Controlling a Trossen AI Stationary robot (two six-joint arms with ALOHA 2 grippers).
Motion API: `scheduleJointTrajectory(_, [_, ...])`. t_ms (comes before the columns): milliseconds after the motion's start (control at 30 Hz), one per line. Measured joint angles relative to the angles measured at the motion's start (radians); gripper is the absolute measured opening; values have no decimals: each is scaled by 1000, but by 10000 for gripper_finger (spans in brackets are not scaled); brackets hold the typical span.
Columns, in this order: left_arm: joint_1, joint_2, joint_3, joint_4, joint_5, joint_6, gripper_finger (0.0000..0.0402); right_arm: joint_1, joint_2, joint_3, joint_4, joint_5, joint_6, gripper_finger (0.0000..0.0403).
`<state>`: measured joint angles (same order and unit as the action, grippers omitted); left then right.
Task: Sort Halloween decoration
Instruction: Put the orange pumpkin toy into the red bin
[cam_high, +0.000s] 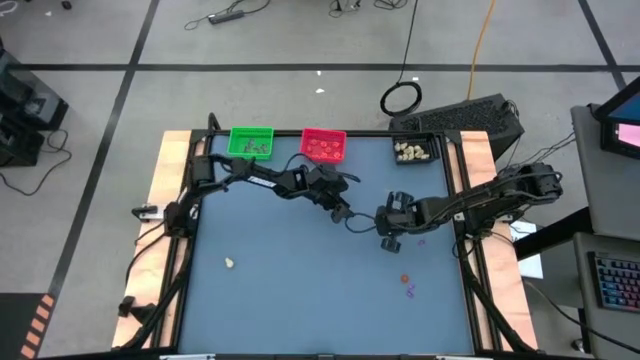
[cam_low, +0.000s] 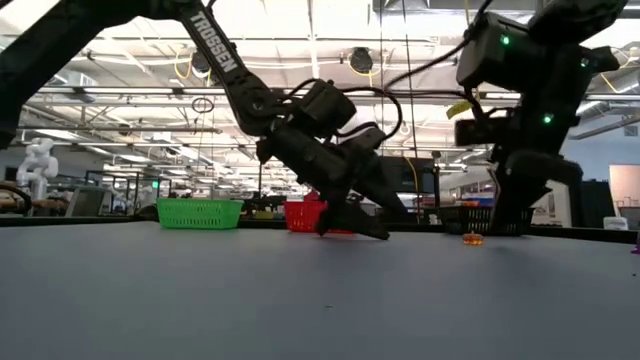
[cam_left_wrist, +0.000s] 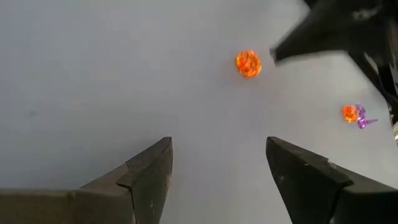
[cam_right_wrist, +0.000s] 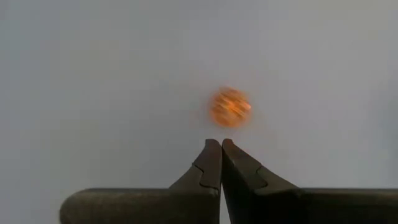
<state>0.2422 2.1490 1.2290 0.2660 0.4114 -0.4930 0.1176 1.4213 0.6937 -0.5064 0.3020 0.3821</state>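
The left claw (cam_left_wrist: 217, 180) is hanging low over the table (cam_high: 300, 290) with its fingers spread wide and gripping nothing; a tiny, glossy orange-red trinket (cam_left_wrist: 248, 63) is lying just ahead of its tips. The right claw (cam_right_wrist: 221, 165) is pressed together and empty, an orange trinket (cam_right_wrist: 230, 107) sitting just beyond its tips. An orange and purple pair (cam_left_wrist: 356, 115) is lying farther off beside the right arm.
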Motion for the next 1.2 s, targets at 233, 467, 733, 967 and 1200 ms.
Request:
scheduleJointTrajectory(233, [-3, 33, 43, -19, 3, 0, 263, -25, 45, -1, 5, 56, 16, 0])
scheduleJointTrajectory(467, [-8, 34, 44, -24, 3, 3, 263, -59, 107, -1, 202, 30, -66, 0])
scheduleJointTrajectory(733, [-8, 34, 44, -31, 8, 5, 263, -65, 98, 1, 260, 10, -117, 0])
scheduleJointTrajectory(967, [-8, 34, 43, -33, 10, 4, 263, -87, 113, 1, 270, 9, -140, 0])
scheduleJointTrajectory(1200, [-8, 34, 43, -34, 11, 4, 263, -126, 116, 2, 339, -19, -183, 0])
